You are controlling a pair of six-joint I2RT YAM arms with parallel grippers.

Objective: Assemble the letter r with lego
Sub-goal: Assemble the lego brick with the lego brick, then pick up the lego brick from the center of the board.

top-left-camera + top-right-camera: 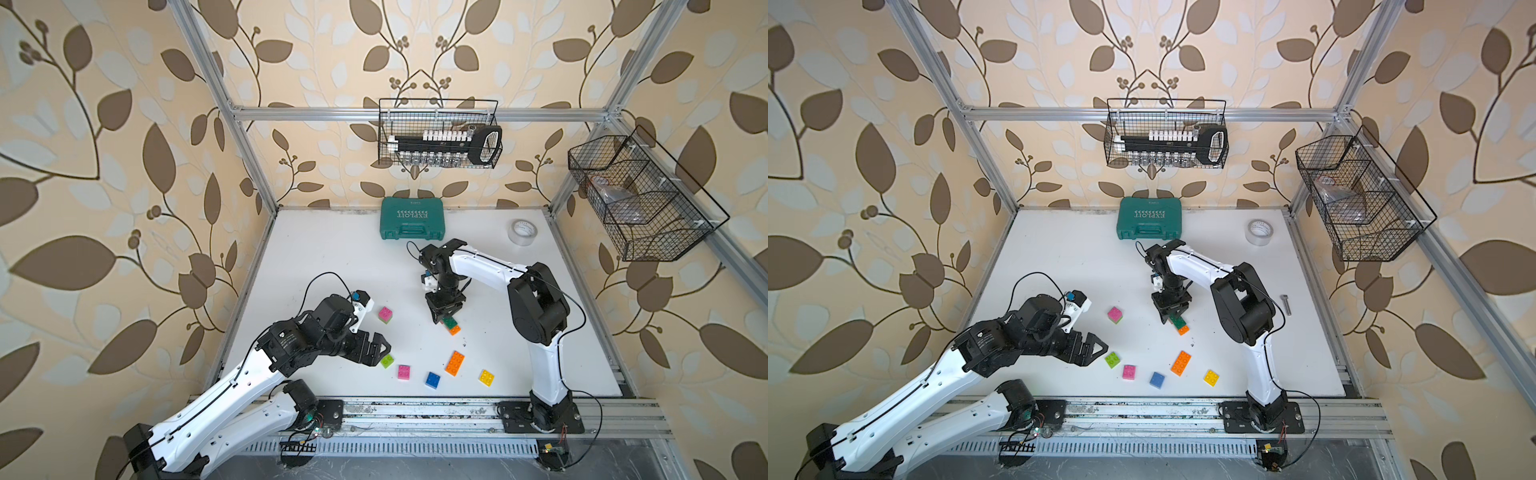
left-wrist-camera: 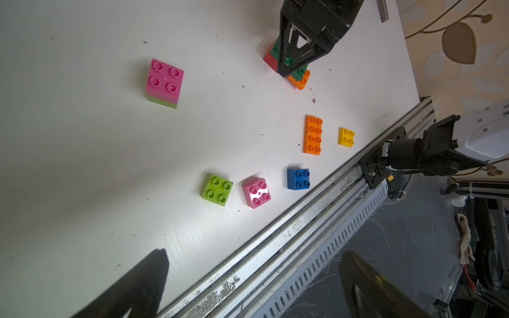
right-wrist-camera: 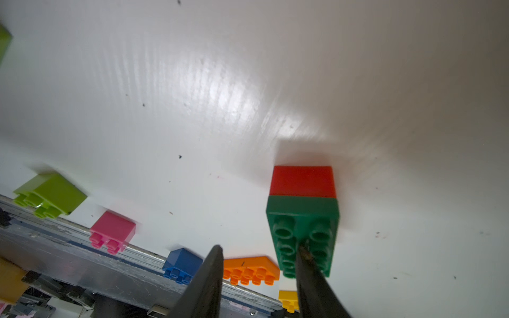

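Right gripper [image 1: 444, 318]: jaws partly parted, gripping nothing; one fingertip over the studs of the dark green brick [image 3: 303, 220], which spans a red brick [image 3: 303, 180] and a small orange brick [image 1: 454, 330]. Pink-on-lime stack [image 1: 385, 314] lies at its 9 o'clock. Left gripper [image 1: 380, 352]: jaws wide apart, empty, held well above the table

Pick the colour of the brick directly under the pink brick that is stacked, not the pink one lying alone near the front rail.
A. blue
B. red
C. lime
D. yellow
C: the stacked pink brick sits on a lime brick, which shows as a lime layer under it in the left wrist view and in a top view.
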